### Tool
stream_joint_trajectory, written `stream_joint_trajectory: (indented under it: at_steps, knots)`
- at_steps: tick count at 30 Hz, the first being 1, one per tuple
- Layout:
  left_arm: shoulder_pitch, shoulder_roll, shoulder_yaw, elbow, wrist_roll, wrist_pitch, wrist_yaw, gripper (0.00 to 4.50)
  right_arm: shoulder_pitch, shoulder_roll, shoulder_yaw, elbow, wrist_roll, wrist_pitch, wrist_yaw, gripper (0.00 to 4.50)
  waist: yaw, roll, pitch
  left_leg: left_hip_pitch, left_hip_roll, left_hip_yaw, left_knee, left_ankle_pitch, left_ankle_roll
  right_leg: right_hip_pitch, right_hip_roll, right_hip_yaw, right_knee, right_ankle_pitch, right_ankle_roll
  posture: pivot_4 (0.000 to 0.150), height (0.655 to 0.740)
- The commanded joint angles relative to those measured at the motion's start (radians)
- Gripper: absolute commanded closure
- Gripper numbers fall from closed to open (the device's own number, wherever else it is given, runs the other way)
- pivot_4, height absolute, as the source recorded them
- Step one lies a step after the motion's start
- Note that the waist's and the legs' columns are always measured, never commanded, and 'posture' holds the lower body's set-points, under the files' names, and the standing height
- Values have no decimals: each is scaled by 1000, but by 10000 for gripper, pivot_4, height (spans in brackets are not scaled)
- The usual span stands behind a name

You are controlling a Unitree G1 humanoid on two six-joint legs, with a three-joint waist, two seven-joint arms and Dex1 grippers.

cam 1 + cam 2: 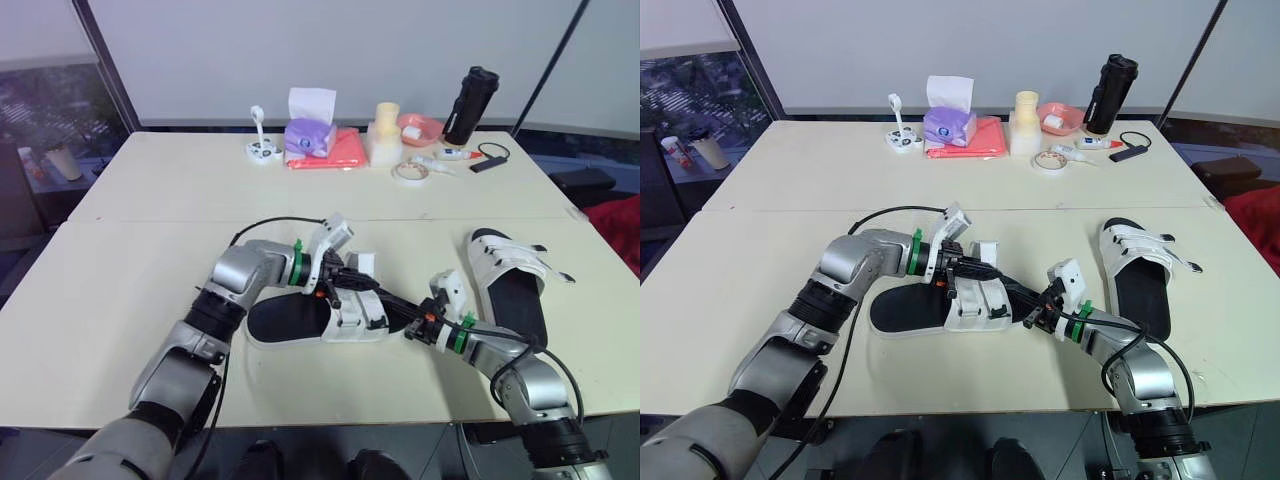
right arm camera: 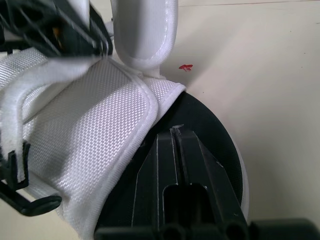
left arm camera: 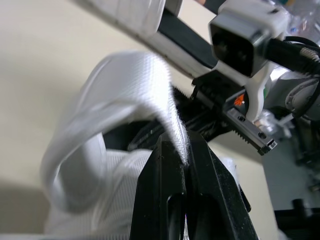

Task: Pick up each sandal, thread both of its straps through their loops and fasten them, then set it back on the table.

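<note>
A sandal [image 1: 290, 322] with a black sole and white straps lies on the table [image 1: 120, 300] in front of me. My left gripper [image 1: 348, 283] is over its straps and is shut on the edge of a white strap [image 3: 150, 85], which loops up from the fingers [image 3: 165, 180]. My right gripper [image 1: 405, 326] is shut at the toe end, its fingertips [image 2: 177, 135] against the black sole [image 2: 210, 130] beside the white upper [image 2: 90, 135]. The second sandal [image 1: 512, 280] lies flat to the right, with its strap ends sticking out loose.
At the table's far side stand a purple tissue box [image 1: 310, 132] on an orange-red cloth [image 1: 340, 152], a cream container [image 1: 385, 135], a pink bowl [image 1: 421, 128], a black bottle [image 1: 471, 105], a tape roll [image 1: 409, 173] and a small black device [image 1: 489, 163].
</note>
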Motion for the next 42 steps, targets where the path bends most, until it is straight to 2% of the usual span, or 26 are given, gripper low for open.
stream_joint_trajectory:
  at_steps: [1,5,13,18,20,23,28,29,34,38,42]
  knots:
    - [-28,2,3,-59,5,-34,-32,44753,34,3,19,60,-35,48,-26,45000,0,0,0,0,0,0,0,0,0,0,0,0,0,0,0,1500,7400]
    - [-36,5,-4,-87,15,-45,-49,44753,34,5,18,61,-35,49,-27,45000,-1,0,0,0,0,0,0,0,0,0,0,0,0,0,0,1500,7400]
    - [-23,28,-106,-134,138,-178,-64,44753,43,8,14,53,-34,52,-31,45000,0,0,0,0,0,0,0,0,0,0,0,0,0,0,0,1500,7400]
    - [-25,17,-119,-87,212,-232,-18,44753,45,9,12,52,-35,52,-33,45000,0,0,0,0,0,0,0,0,0,0,0,0,-1,0,0,1500,7400]
    - [-32,-2,-88,-68,199,-214,-6,44753,46,10,11,53,-35,52,-34,45000,0,0,0,0,0,0,0,0,0,0,0,0,-1,0,0,1500,7400]
    - [-36,-23,-23,-75,124,-126,-21,36334,46,12,12,55,-37,51,-34,45000,0,0,0,-1,0,0,0,0,0,0,0,0,-1,0,0,1500,7400]
    - [-34,-31,23,-104,80,-45,0,11512,45,13,12,58,-38,50,-34,45000,-1,0,0,-1,0,0,-1,0,0,-1,0,0,-1,0,0,1500,7400]
    - [-28,-28,30,-118,67,-23,-3,7712,45,13,12,58,-38,50,-33,45000,-1,0,0,-1,0,0,-1,0,0,-1,0,0,-1,0,0,1500,7400]
    - [40,-3,62,-220,7,87,21,7712,47,14,12,58,-38,50,-35,45000,-2,0,0,0,1,0,-1,0,0,-1,0,0,-1,0,0,1500,7400]
    - [91,-17,115,-299,-72,202,73,7712,48,16,14,63,-39,49,-34,45000,-1,0,0,0,1,0,-1,0,0,0,0,0,-1,0,0,1500,7400]
    - [116,-28,132,-321,-95,246,128,7712,43,16,16,65,-40,50,-31,45000,-1,0,0,0,1,0,-1,0,0,0,0,0,-1,0,0,1500,7400]
